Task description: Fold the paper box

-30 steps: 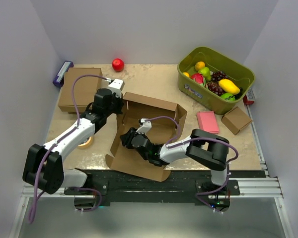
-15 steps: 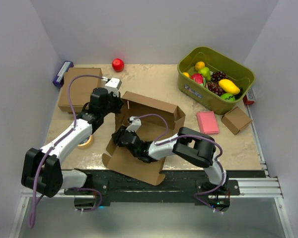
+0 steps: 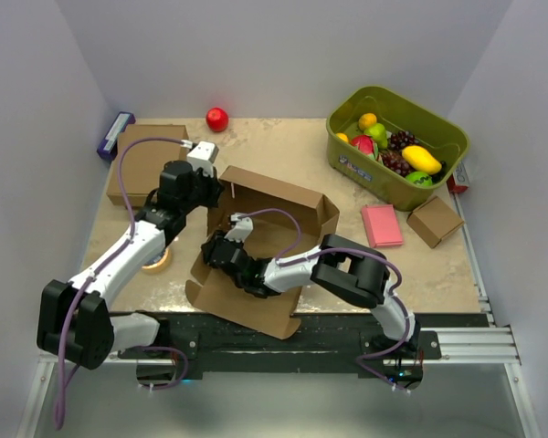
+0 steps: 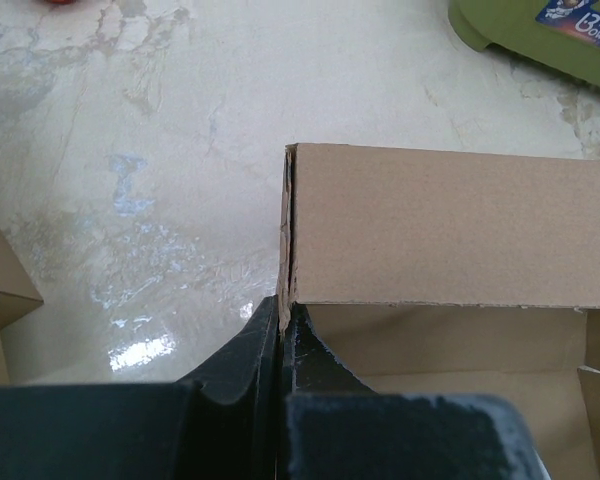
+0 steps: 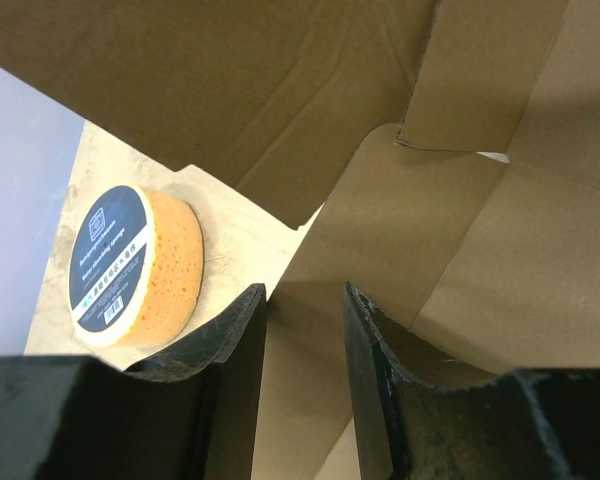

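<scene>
Whole box (image 3: 283, 190) slid left; left gripper (image 4: 283, 315) pinched tight on its far-left corner; right gripper (image 5: 305, 300) swept left inside, half-open, holding nothing. Left wall still unfolded.

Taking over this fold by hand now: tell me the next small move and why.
Probably close the right gripper on the left side flap and raise it. The left gripper is shut on the far-left corner of the paper box, holding that wall upright. The right jaws stand apart inside the box near that flap, gripping nothing.
</scene>
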You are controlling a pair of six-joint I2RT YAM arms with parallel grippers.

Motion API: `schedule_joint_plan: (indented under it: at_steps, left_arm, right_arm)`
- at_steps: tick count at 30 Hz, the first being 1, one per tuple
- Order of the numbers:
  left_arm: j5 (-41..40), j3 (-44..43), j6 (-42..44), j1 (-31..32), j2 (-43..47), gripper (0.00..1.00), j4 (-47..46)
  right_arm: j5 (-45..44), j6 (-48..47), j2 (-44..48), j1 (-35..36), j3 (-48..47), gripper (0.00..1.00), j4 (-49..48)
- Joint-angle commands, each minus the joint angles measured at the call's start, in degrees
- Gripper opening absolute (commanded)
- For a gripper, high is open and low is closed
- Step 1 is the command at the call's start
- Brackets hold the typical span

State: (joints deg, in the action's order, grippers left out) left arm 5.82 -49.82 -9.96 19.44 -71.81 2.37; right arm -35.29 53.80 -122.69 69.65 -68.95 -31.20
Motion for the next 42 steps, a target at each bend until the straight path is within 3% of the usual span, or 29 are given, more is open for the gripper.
schedule_joint_plan:
  at_steps: [1, 20, 26, 30, 34, 42]
  left_arm:
    - [2.1, -3.4, -2.6, -0.8, 3.0, 0.0, -2.5]
    - [1.8, -9.9, -0.1, -2.4, 1.3, 0.0, 2.5]
    - [2.7, -10.0, -0.2, -2.4, -0.5, 0.0, 3.5]
    - [1.4, -7.3, 0.7, -2.2, -0.9, 0.0, 3.4]
    - [-1.8, -5.3, 1.3, -1.4, -0.5, 0.0, 2.6]
    - [-12.1, -2.1, 2.8, 4.4, -2.5, 0.0, 1.1]
  right_arm:
    - [-3.9, -0.7, -1.5, 0.1, -0.3, 0.4, 7.8]
    - [-5.6, -0.4, -0.4, 0.1, 1.0, 0.42, 11.4]
    - [-4.6, -4.3, 4.2, 0.1, 3.6, 0.45, 8.6]
    - [-2.8, -8.1, 10.9, 0.1, 6.7, 0.59, 9.4]
    - [-0.4, -5.8, 20.0, 0.1, 12.9, 0.75, 11.2]
    - [1.1, 3.7, 37.6, 0.0, 21.8, 0.83, 11.6]
